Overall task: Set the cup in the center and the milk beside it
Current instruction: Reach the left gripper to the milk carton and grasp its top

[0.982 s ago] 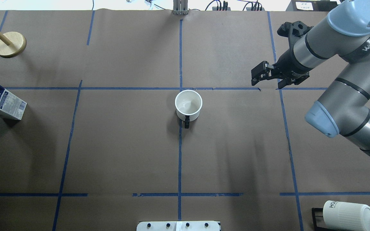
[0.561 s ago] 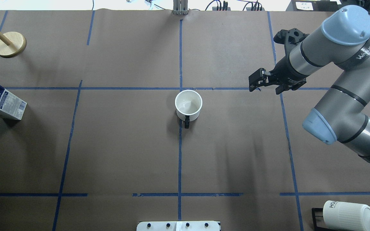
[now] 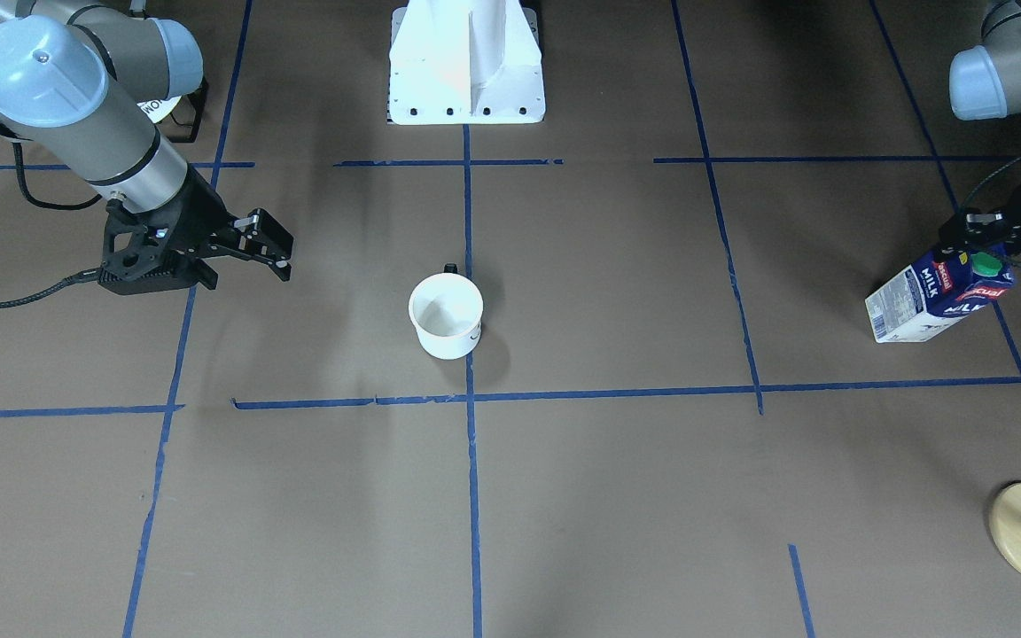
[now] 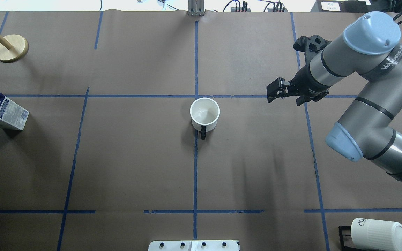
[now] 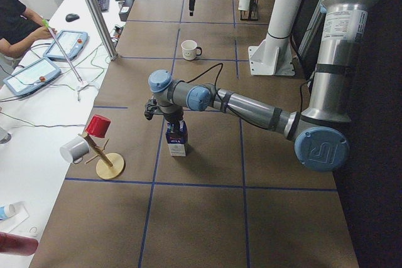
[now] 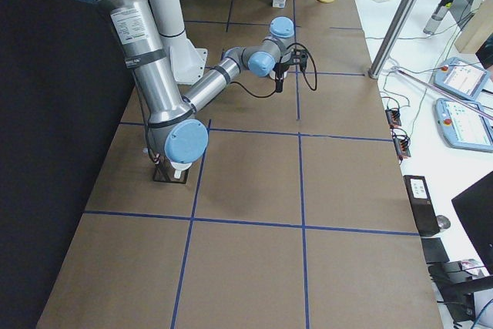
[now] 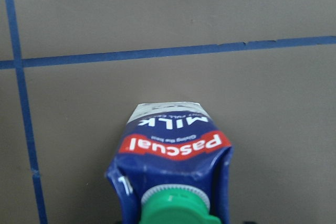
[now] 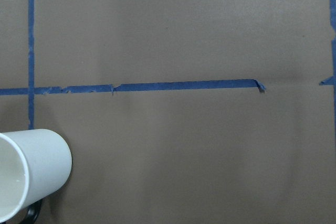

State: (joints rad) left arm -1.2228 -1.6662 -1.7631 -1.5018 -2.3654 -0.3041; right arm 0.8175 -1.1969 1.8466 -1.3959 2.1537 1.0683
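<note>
The cup (image 4: 204, 115) is a smooth white mug with a black handle. It stands upright at the table's middle, on the centre tape line, and shows in the front view (image 3: 446, 315) and the right wrist view (image 8: 26, 177). The milk (image 3: 936, 297), a blue and white carton with a green cap, stands at the table's left edge (image 4: 4, 112). My left gripper (image 3: 1002, 250) hangs open just over the carton's top, a finger on either side; the left wrist view looks down on the cap (image 7: 173, 205). My right gripper (image 4: 270, 93) is open and empty, right of the cup.
A wooden mug stand (image 4: 10, 48) stands at the far left corner. Two ribbed white mugs (image 4: 379, 233) lie in a black rack at the near right corner. The robot's white base (image 3: 466, 62) is at the near middle edge. Blue tape lines cross the brown table.
My right gripper has moved left and a little nearer, toward the cup. A dark part of my left gripper now covers the carton's top at the overhead view's left edge.
</note>
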